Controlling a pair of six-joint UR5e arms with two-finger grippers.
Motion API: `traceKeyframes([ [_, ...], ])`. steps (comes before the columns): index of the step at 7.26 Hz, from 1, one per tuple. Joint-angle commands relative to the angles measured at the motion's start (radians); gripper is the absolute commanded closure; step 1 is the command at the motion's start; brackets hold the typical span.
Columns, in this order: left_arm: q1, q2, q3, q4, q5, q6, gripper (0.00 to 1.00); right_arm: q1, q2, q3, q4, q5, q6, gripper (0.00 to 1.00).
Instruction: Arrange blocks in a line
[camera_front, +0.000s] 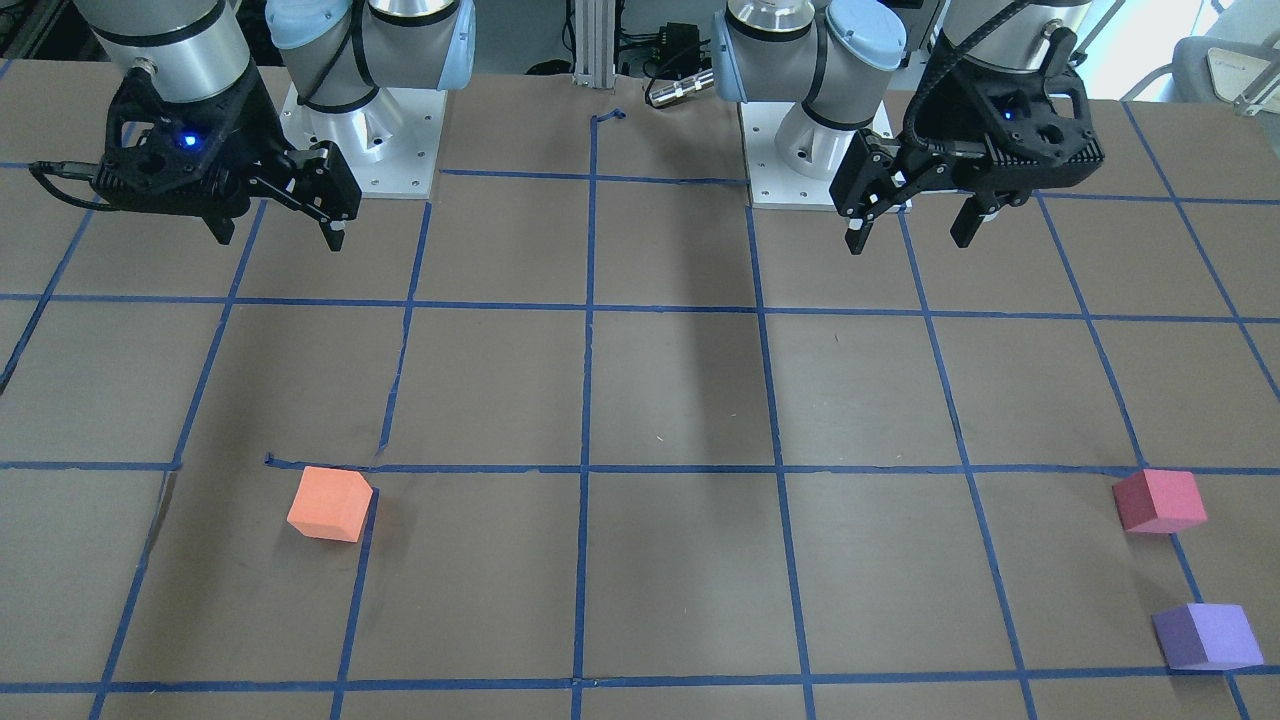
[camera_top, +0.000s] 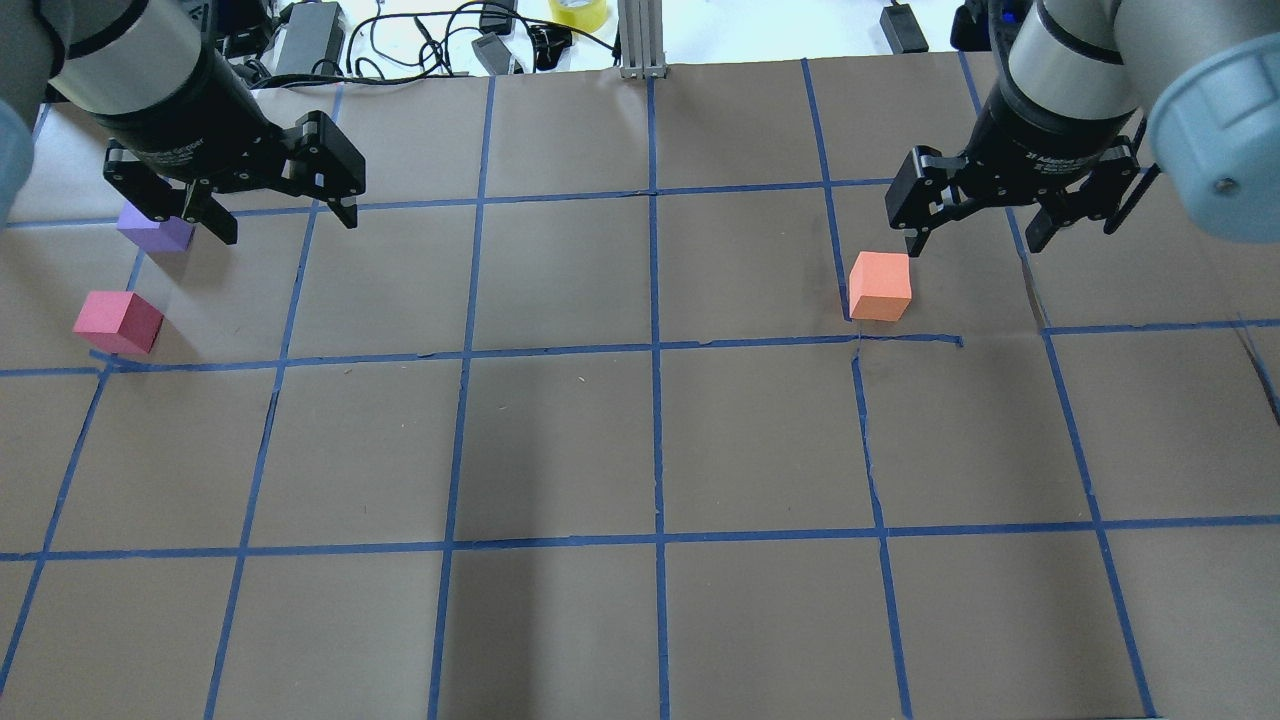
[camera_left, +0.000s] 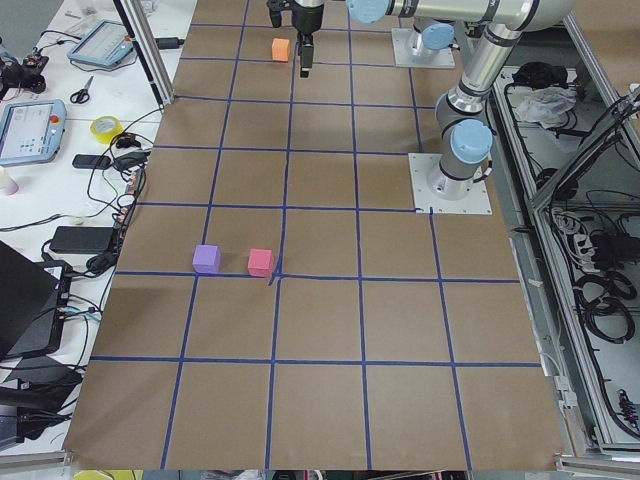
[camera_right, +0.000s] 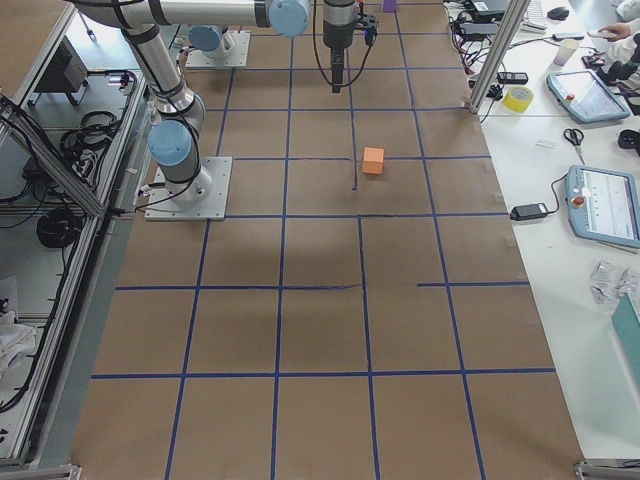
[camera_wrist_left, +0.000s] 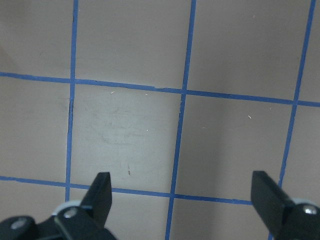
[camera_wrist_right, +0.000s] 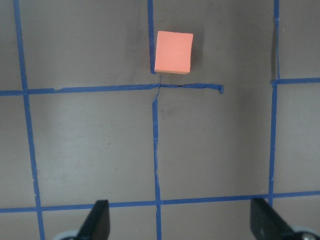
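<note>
Orange block (camera_top: 880, 286) sits on the robot's right, red-pink block (camera_top: 118, 322) and purple block (camera_top: 155, 232) near each other far left; right gripper (camera_top: 975, 243) and left gripper (camera_top: 288, 226) hang spread, empty, so probably best to descend square over orange, jaws meeting opposite flat faces.

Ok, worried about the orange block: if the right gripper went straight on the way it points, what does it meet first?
Likely the bare table, by a blue tape line; the orange block sits off that path, ahead of the open right gripper.
</note>
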Motion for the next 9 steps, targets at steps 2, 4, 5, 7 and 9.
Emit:
traceKeyframes([
  [2, 0.0, -0.014, -0.001, 0.012, -0.004, 0.009, 0.0, -0.002, 0.001, 0.0, 0.01, -0.009, -0.002, 0.0],
  [4, 0.001, -0.014, -0.001, 0.014, -0.004, 0.011, 0.0, -0.002, 0.0, 0.0, 0.007, -0.007, -0.002, 0.0],
  [5, 0.001, -0.014, -0.001, 0.014, -0.004, 0.011, 0.0, 0.0, 0.001, 0.001, 0.009, -0.009, 0.0, 0.0],
  [7, 0.001, -0.014, -0.001, 0.015, -0.005, 0.011, 0.0, 0.001, 0.003, 0.003, -0.009, -0.007, 0.003, 0.0],
  [9, 0.001, -0.012, -0.002, 0.014, -0.004, 0.009, 0.0, 0.0, 0.007, 0.004, -0.008, -0.007, 0.002, 0.0],
])
